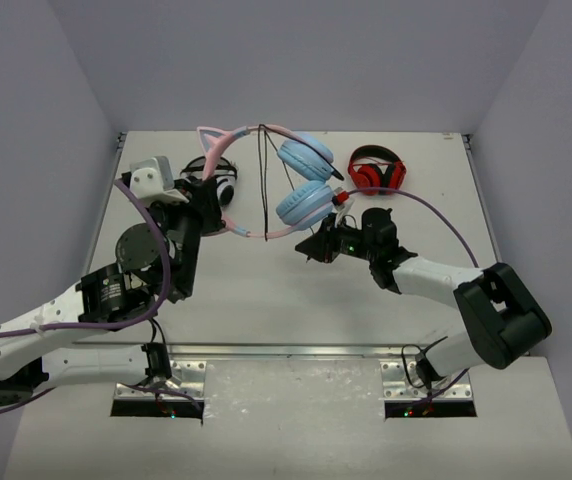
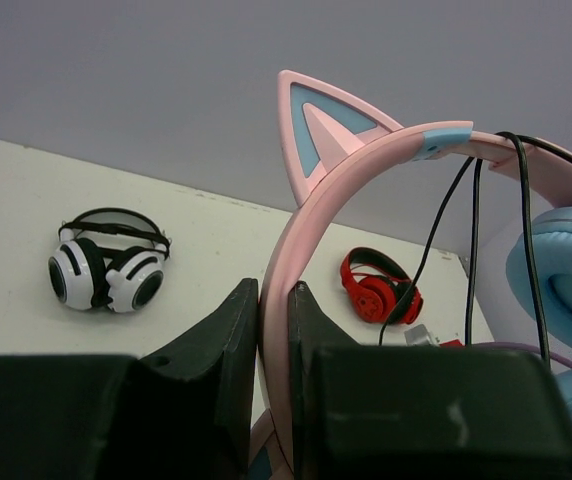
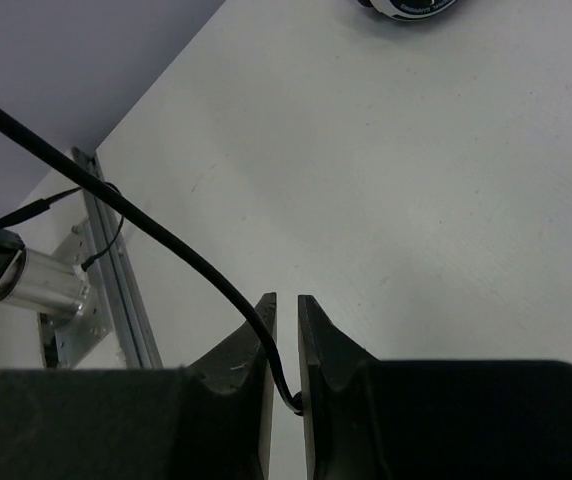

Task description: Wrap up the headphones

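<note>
**A:** From above, what is the setting?

**B:** A white table (image 1: 266,300), closed in by plain pale grey walls (image 1: 296,60) on the left, far and right sides. White-and-black headphones (image 1: 224,185) lie far left and red-and-black headphones (image 1: 376,170) far right.

**A:** And the cat-ear headphones (image 1: 304,157)?

**B:** They are at the far middle, between those two and held up off the surface. The pink headband (image 1: 251,235) bows out to the left. The light blue earcups (image 1: 304,203) sit to the right, one farther than the other, so the long axis runs left to right. The black cable (image 1: 263,180) hangs across the arc. The left gripper (image 1: 214,212) has the near-left run of the band. The right gripper (image 1: 311,248) is just on the near side of the nearer earcup.

**A:** What does the left wrist camera show?

**B:** Its black fingers (image 2: 228,340) are clamped tight on the headband, which rises between them and curves right under an upright cat ear (image 2: 321,130). The cable is draped over the band to the right of the ear.

**A:** And the right wrist camera?

**B:** Those fingers (image 3: 241,370) stand only a narrow slit apart, with the thin cable caught low between them. From there it runs up and away to the left. Beneath is white table, with a metal rail (image 3: 116,290) at its edge.
</note>
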`<action>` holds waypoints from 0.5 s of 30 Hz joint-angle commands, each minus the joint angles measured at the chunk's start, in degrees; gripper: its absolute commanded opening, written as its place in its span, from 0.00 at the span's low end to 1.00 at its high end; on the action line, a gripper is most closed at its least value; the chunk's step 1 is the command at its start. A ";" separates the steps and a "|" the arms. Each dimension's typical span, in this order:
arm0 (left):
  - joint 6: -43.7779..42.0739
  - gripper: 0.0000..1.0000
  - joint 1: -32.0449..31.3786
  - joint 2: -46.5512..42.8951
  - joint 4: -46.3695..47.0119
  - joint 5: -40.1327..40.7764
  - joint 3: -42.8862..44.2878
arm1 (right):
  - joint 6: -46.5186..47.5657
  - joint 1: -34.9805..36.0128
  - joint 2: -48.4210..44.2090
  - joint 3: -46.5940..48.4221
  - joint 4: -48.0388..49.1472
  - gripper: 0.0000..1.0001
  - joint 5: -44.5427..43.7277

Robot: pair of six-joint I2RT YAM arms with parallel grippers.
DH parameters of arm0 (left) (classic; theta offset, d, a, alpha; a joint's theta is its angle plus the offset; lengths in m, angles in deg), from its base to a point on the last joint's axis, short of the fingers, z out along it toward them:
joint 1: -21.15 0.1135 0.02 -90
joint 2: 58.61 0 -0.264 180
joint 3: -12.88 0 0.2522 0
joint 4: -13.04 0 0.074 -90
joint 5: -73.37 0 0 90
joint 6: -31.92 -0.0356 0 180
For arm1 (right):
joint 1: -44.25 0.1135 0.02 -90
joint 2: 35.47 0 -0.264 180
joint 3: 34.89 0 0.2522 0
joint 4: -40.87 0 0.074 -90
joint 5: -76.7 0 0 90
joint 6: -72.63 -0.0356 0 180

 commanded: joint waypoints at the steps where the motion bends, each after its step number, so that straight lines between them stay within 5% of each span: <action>1: 1.56 0.00 -0.50 -0.54 7.66 1.45 3.52 | -0.74 0.67 -0.31 -0.57 4.34 0.15 0.40; 7: -0.29 0.00 -0.50 1.13 10.91 2.85 4.75 | -0.57 1.28 -0.31 -1.01 4.09 0.13 -0.22; 15: -0.82 0.00 -0.50 3.77 11.17 3.29 5.98 | -0.13 1.46 -1.28 -2.41 3.82 0.23 -1.45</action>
